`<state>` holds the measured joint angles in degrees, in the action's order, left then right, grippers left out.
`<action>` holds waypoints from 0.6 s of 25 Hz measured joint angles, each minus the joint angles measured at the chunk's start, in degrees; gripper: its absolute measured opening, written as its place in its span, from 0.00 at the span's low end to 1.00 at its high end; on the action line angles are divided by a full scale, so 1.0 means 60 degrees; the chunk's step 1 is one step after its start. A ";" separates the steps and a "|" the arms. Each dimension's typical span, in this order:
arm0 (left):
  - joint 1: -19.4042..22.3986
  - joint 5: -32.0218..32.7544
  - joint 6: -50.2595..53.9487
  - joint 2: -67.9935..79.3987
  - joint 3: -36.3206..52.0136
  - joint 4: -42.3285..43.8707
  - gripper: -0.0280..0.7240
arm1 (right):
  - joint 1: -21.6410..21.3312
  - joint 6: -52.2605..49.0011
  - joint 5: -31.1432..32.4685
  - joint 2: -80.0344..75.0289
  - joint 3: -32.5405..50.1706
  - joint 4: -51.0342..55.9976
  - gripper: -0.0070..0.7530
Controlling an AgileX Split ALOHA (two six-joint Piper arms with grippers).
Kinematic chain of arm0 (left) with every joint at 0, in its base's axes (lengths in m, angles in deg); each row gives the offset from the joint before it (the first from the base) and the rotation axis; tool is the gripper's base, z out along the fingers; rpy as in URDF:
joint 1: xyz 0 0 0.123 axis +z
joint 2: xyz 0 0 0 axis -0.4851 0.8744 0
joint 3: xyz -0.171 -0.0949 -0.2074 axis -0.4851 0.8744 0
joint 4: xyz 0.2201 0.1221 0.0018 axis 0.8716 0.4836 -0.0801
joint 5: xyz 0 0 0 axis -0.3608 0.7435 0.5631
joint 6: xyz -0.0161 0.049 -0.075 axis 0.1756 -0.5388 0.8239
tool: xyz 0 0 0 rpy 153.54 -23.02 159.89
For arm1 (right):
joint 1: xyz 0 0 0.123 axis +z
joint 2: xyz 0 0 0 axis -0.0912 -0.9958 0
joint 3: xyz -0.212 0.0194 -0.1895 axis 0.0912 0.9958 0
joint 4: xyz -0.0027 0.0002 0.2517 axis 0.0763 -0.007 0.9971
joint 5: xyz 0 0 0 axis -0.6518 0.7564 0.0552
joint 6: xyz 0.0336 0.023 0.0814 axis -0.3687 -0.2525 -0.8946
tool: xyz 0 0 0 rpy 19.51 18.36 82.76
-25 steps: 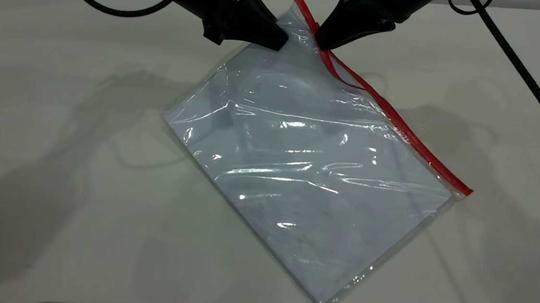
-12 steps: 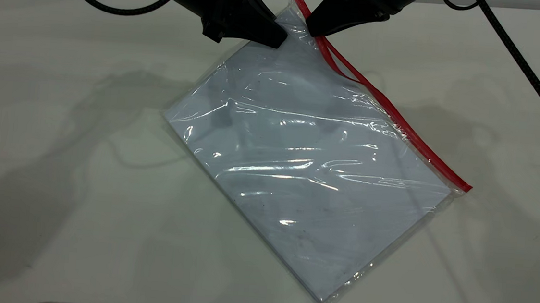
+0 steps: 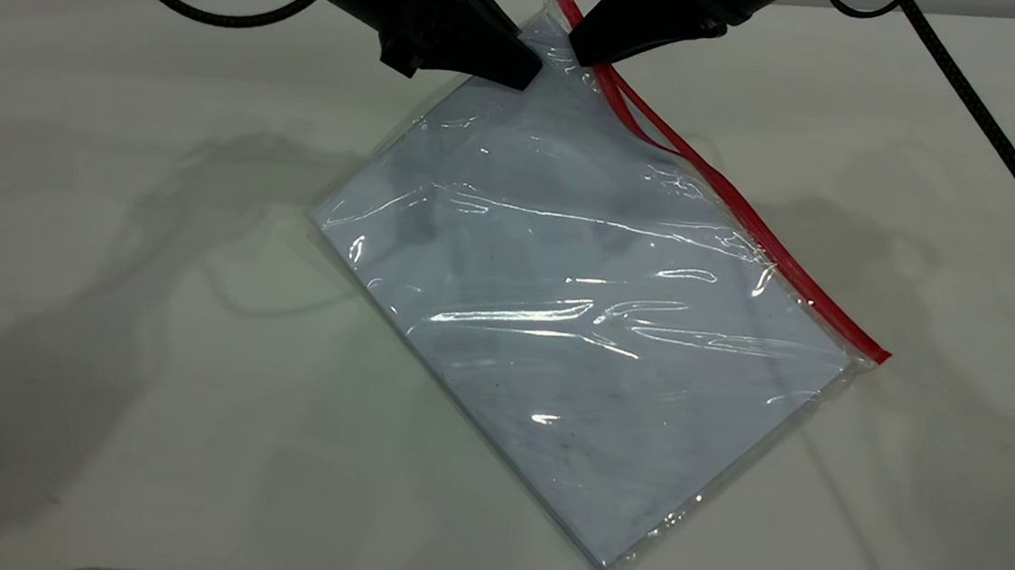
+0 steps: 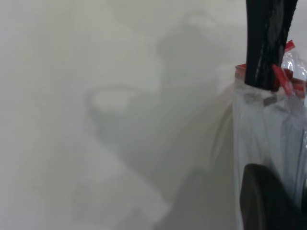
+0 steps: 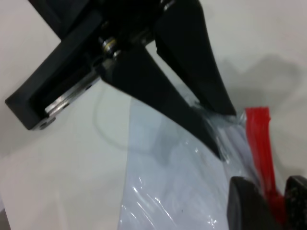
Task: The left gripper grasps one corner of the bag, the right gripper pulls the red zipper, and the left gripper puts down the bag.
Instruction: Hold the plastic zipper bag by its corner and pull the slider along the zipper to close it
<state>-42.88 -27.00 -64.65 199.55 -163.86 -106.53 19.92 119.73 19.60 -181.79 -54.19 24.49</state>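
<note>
Exterior view: we see the left gripper pinching the corner of the bag, the right gripper closing on the red zipper; slider hidden.

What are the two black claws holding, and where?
The left gripper pinches the bag by its top corner. The right gripper is closing on the red zipper beside it.

Black tapered right gripper, closing on thin red plastic zipper strip, moved up strip toward far end since a second ago; now close beside black tapered left gripper. Split stretch of strip trailing behind right gripper longer. Clear plastic bag with pale bluish sheet inside: lifted far corner pulled tauter, wrinkles and glare streaks rearranged.
</note>
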 joint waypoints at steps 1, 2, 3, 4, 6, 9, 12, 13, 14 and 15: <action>0.0000 0.0000 0.0010 -0.0008 0.0000 -0.0009 0.11 | 0.0000 0.0009 0.0000 0.0000 0.0000 0.0045 0.27; 0.0000 0.0000 0.0018 -0.0008 0.0000 -0.0009 0.11 | 0.0000 0.0009 0.0000 0.0000 0.0000 0.0065 0.25; 0.0000 0.0008 0.0018 -0.0008 0.0000 -0.0009 0.11 | 0.0000 0.0018 0.0000 0.0000 0.0000 0.0064 0.24; 0.0000 0.0008 0.0018 -0.0008 0.0000 -0.0009 0.11 | 0.0000 0.0018 0.0000 0.0000 0.0000 0.0064 0.22; 0.0000 0.0025 0.0029 -0.0008 0.0000 -0.0009 0.11 | 0.0000 0.0049 0.0000 0.0000 0.0000 0.0064 0.17; 0.0000 0.0025 0.0135 -0.0008 0.0000 -0.0039 0.11 | 0.0000 0.0066 0.0008 0.0000 0.0000 0.0030 0.09; 0.0000 0.0025 0.0241 -0.0008 0.0000 -0.0066 0.11 | 0.0000 0.0056 0.0019 0.0000 0.0000 -0.0052 0.06; 0.0000 0.0028 0.0249 -0.0008 0.0000 -0.0066 0.11 | 0.0000 0.0034 0.0032 0.0000 0.0000 -0.0092 0.06; 0.0000 0.0036 0.0261 -0.0008 0.0000 -0.0066 0.11 | 0.0000 -0.0005 0.0043 0.0000 0.0000 -0.0119 0.06; 0.0000 0.0036 0.0268 -0.0008 0.0000 -0.0066 0.11 | 0.0000 -0.0028 0.0042 0.0000 0.0000 -0.0157 0.06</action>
<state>-42.88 -26.78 -63.04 199.50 -163.86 -106.92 19.92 119.56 19.85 -181.79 -54.19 23.54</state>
